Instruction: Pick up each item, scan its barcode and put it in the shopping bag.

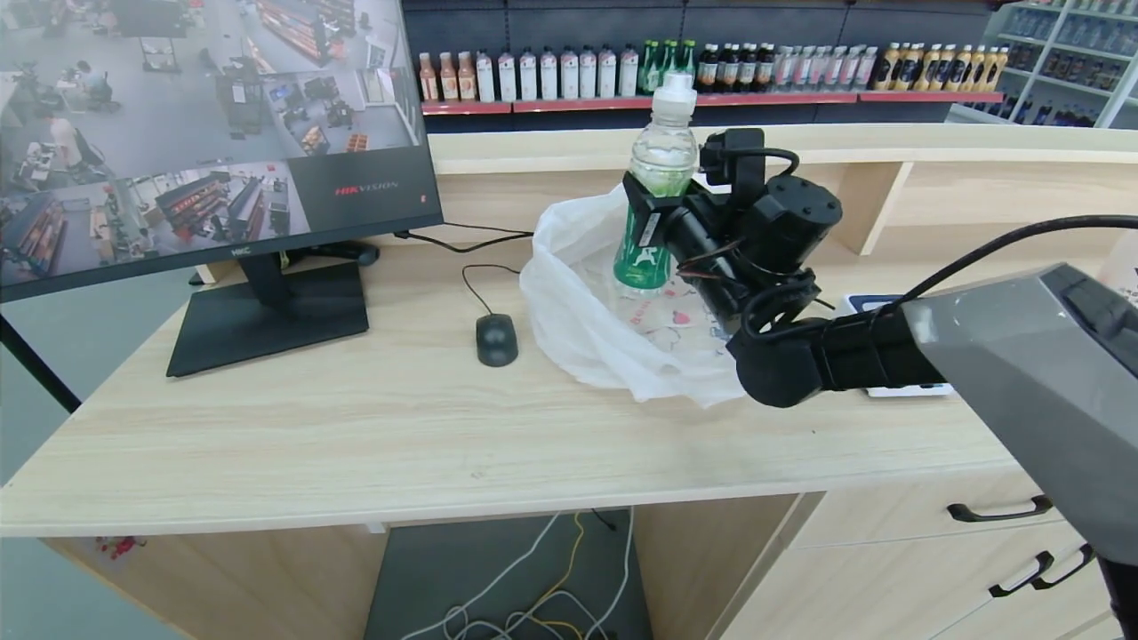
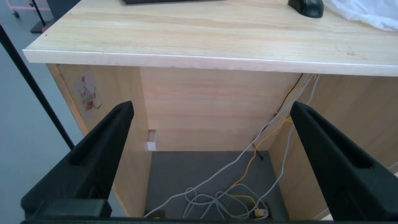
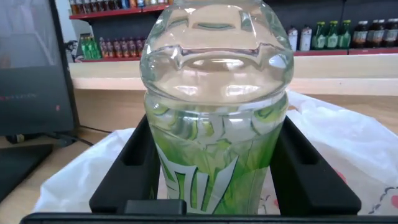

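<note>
Item: clear bottle (image 1: 662, 178) with white cap and green label, upright, clamped at mid-body in the right claw (image 1: 658, 200). It is held at the open mouth of the white shopping bag (image 1: 578, 302); whether its base touches the bag cannot be told. The bag is slumped on the pale wooden tabletop (image 1: 356, 427), its rim folded outward and a printed pattern visible inside. In the head view the following are also listed: a monitor (image 1: 204, 133) on a black stand at the robot's left, a black wired mouse (image 1: 496, 340) just beside the bag, a white and blue object (image 1: 867, 304) partly covered by the right arm, and a red-edged shelf (image 1: 711, 105) of bottles along the back wall. In the right wrist view the bottle's (image 3: 214, 124) shoulder and label are seen close up, with the black claw fingers (image 3: 134, 162) pressed against both sides, the bag (image 3: 348, 137) spread behind and below, and the monitor (image 3: 31, 62) off to one side. In the left wrist view the left claw (image 2: 211, 162) is recorded with fingers (image 2: 93, 162) spread wide and nothing between them, held low in front of the tabletop's (image 2: 186, 37) front edge. Through the gap, loose white and yellow cables (image 2: 236, 193) are seen lying in the recess under the tabletop; the mouse (image 2: 306, 6) and a corner of the bag (image 2: 367, 12) lie above.
</note>
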Controlling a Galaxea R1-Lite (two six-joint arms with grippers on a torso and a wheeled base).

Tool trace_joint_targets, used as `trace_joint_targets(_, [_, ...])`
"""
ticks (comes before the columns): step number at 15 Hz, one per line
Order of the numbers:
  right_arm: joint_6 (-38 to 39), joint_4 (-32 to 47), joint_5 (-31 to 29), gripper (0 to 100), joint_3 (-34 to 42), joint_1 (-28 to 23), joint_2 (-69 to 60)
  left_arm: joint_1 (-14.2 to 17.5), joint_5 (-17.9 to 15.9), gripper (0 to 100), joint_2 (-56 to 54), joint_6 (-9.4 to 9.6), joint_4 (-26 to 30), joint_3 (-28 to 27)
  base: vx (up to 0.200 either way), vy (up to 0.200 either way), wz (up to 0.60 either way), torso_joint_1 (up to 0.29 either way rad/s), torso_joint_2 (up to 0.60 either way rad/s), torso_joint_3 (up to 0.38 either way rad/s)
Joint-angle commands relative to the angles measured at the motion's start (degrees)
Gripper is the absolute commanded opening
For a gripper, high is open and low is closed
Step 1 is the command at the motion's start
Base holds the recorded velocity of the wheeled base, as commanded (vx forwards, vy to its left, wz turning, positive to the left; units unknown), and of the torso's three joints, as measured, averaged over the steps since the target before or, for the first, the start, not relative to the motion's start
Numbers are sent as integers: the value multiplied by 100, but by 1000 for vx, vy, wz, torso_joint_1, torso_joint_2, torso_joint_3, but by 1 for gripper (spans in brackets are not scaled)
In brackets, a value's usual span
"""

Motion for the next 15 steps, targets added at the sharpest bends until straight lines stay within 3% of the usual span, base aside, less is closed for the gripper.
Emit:
trace_joint_targets(1, [5,-4,3,0,-84,-42,241,2,0,100,-2,0,0,0,0,0,0,0,0,0])
trace_joint_targets(15, [-21,-154,-50,0,-31,-60,706,-6,0,100,-2,0,0,0,0,0,0,0,0,0])
